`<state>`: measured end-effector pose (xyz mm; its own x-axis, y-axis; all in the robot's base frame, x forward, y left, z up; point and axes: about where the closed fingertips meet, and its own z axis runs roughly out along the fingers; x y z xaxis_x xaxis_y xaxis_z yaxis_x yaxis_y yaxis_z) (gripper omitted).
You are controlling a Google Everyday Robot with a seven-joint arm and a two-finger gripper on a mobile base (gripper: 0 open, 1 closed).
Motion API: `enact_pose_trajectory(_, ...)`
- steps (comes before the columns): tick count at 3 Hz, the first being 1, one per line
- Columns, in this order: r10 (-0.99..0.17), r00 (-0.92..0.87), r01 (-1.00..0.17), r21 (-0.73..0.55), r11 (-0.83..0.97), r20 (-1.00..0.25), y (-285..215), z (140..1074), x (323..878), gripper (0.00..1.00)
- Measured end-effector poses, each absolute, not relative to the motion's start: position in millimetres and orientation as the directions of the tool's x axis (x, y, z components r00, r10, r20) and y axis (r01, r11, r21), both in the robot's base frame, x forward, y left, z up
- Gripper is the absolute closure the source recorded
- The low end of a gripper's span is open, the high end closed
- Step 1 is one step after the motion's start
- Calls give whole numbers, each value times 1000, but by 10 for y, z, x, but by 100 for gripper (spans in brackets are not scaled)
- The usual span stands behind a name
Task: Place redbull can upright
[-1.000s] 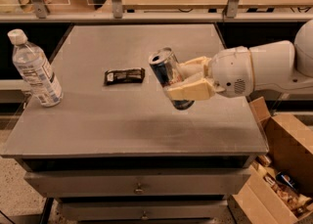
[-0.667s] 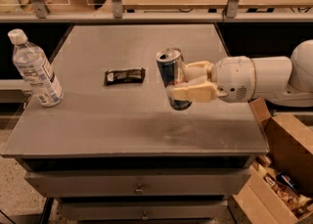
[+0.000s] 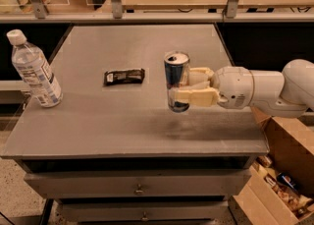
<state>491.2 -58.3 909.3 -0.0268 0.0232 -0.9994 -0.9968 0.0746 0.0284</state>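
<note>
The redbull can [image 3: 175,71], tilted a second ago, is now upright in the gripper [image 3: 182,87], jaws clamped on its sides, above the counter [image 3: 122,121] right of centre; lowering and release likely remain.

The white arm [image 3: 274,91] reaches in level from the right of the redbull can [image 3: 175,71]. Its rounded wrist housing [image 3: 238,87] sits near the can's right side. The tool [image 3: 182,87] meets the can's lower half, with both cream fingers [image 3: 196,98] clamped against the can, which stands upright in the grip.
</note>
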Motion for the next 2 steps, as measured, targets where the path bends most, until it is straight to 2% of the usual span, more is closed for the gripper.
enact_pose_trajectory(2, 62, -29, -996, 34, 80, -998, -685, 8997, 4956, 100)
